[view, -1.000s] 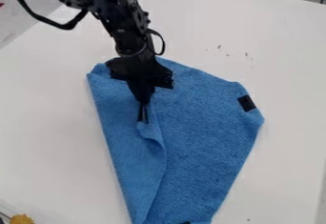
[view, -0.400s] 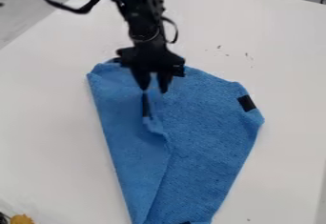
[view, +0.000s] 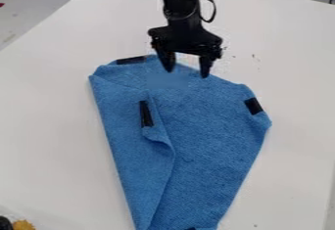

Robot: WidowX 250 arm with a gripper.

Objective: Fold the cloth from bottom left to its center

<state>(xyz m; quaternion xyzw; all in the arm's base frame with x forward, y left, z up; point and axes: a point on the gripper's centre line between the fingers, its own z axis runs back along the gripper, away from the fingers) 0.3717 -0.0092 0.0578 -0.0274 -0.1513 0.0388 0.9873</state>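
Plainly, the end effector (view: 188,73) hung open at the top of the folded blue cloth

Its two fingers stood wide apart with nothing between them, pointing down at the cloth's upper edge. Whether their tips touched the fabric could not be told. Above, the black arm (view: 180,4) ran up to the top edge of the view, a loop of black cable (view: 210,4) standing out beside it.

Below, the blue cloth (view: 212,126) lay on the white worktop (view: 56,141), its lower end running to the bottom of the view. Its left side was folded inward as a long flap (view: 131,141), the free edge curling slightly near the middle. A narrow black patch (view: 146,114) marked the flap's inner corner. Another black patch (view: 131,60) sat at the cloth's upper left, a third (view: 253,105) near its right corner, and a sliver of black (view: 190,229) at the bottom.

Farther out, dark crumbs (view: 254,56) dotted the worktop beyond the cloth's upper right edge. A yellow object (view: 23,225) lay in the lower left corner, beside something black (view: 5,223).
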